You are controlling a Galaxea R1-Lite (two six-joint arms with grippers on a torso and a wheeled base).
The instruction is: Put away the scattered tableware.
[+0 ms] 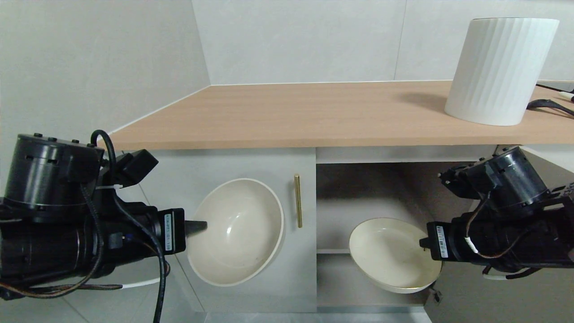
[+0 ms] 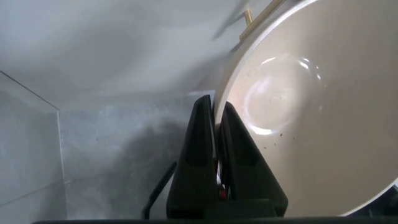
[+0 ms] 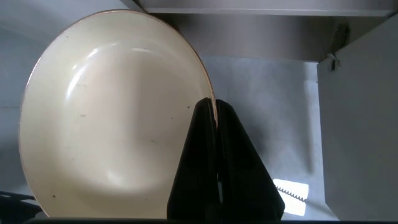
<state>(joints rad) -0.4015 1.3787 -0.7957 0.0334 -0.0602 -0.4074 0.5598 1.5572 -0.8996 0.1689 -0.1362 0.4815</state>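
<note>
My left gripper [image 1: 199, 226] is shut on the rim of a large cream bowl [image 1: 236, 231], held up in front of the closed grey cabinet door [image 1: 264, 166]. In the left wrist view the same left gripper [image 2: 215, 118] pinches the bowl [image 2: 305, 112] at its rim. My right gripper [image 1: 423, 242] is shut on the rim of a second cream bowl [image 1: 390, 255], held in front of the open cabinet compartment [image 1: 358, 197]. Seen from the right wrist, the right gripper [image 3: 214, 109] clamps that bowl [image 3: 112, 118] at its thin gold edge.
A wooden countertop [image 1: 314, 112] runs above the cabinet, with a white ribbed cylinder [image 1: 500, 69] at its right end and dark cables [image 1: 549, 105] beside it. A gold handle [image 1: 297, 201] is on the closed door. An inner shelf [image 1: 332, 251] crosses the open compartment.
</note>
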